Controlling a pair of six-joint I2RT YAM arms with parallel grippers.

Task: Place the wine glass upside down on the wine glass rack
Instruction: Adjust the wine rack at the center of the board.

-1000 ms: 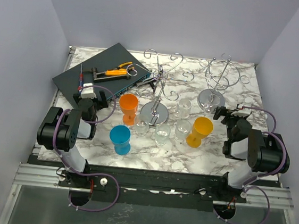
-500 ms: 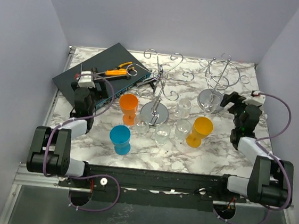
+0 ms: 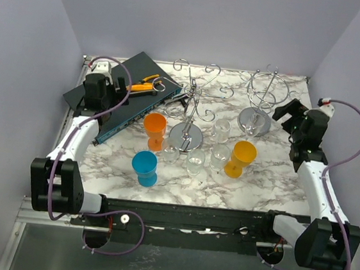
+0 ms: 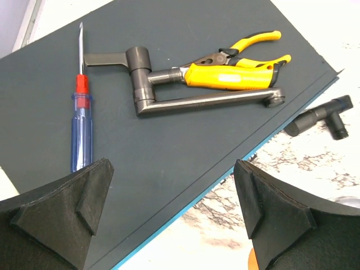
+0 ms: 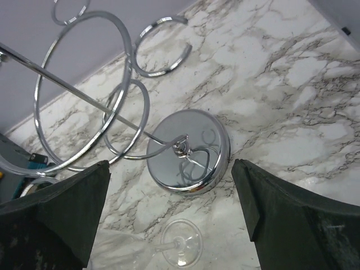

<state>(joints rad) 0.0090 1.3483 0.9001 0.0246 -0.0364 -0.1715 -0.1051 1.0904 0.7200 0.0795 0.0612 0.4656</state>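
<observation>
- Change: both arms have unfolded from the near edge and now reach up the table. The left gripper (image 4: 171, 185) hangs over the mat (image 4: 169, 140) at upper left, and the right gripper (image 5: 170, 169) just to the right of the right rack (image 5: 188, 154) at upper right.
- Both sets of jaws are spread wide and hold nothing.
- Judgement: approach only. No glass is picked or hung yet.
- Clear glasses (image 3: 222, 128) stand at frame centre. One glass (image 5: 180, 247) sits just beside the right rack's base, nearest the right gripper; its pose is unclear.
- Obstructions: the orange cup (image 3: 155, 127), blue cup (image 3: 144, 167) and yellow cup (image 3: 242, 156) crowd the glasses, as does the centre rack (image 3: 186, 136). Wire loops overhang each base.
- The screwdriver (image 4: 81, 132) and pliers (image 4: 242, 76) on the mat are not needed.
</observation>
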